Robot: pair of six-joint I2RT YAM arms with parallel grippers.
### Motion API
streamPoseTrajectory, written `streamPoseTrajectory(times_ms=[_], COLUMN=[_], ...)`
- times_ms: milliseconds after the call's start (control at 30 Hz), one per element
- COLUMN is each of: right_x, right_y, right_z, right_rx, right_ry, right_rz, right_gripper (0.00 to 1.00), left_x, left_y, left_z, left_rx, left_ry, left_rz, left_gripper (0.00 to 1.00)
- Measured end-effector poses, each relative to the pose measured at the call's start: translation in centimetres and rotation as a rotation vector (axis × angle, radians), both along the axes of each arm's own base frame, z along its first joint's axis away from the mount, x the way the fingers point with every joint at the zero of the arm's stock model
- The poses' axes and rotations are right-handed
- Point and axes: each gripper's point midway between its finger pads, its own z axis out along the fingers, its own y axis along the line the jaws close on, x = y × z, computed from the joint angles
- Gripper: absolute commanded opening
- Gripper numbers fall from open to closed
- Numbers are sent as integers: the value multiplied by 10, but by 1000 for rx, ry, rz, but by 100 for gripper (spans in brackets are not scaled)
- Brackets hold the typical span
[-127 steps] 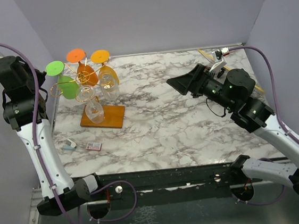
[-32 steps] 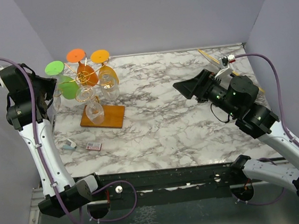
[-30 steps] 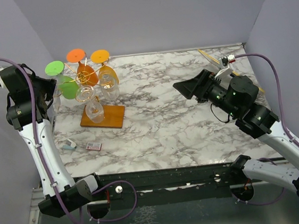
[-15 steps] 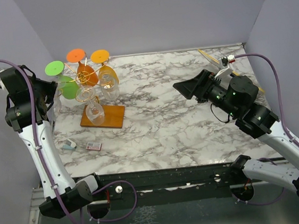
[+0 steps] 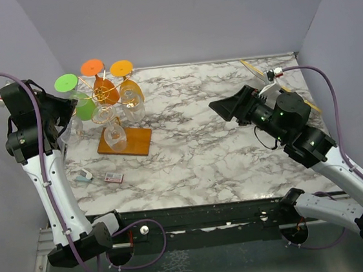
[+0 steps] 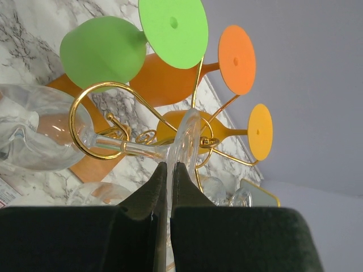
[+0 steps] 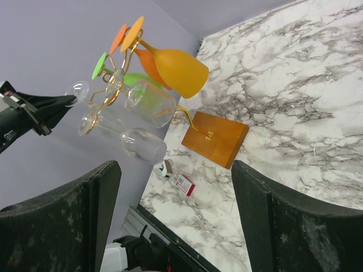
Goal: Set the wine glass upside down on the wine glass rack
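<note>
Left gripper [image 6: 168,165] seemingly pinches clear wine glass [image 6: 187,136], stem in curled gold rack [image 5: 138,140]

Nothing legible shows in any view: no words, brands, numbers or signs. The small red-and-white packet [image 5: 113,177] on the bench [image 5: 235,156], lower left of the top view, bears some print, but it is too small to read

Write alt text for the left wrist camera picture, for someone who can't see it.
The left gripper pinches the foot of a clear wine glass, its stem lying inside a gold curl of the wine glass rack. A green glass, an orange glass and a yellow glass hang upside down on the rack beyond, over a marble table.
</note>
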Motion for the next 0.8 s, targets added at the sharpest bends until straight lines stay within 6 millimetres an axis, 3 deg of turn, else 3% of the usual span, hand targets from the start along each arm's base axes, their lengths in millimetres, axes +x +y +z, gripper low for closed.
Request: streamPoseTrajectory(times_ms=[233,800], right_x=[1,-2], right_y=[1,-1], right_z=[-10,-14], right_rx=[-1,13], right_ry=[24,36], right_rz=[-1,-5], right_gripper=[84,83], left_x=[1,1], left_y=[0,12], left_z=[-5,-28], left_rx=[2,-35], left_ry=[-8,-8], left_rz=[0,106], left_gripper=[0,2])
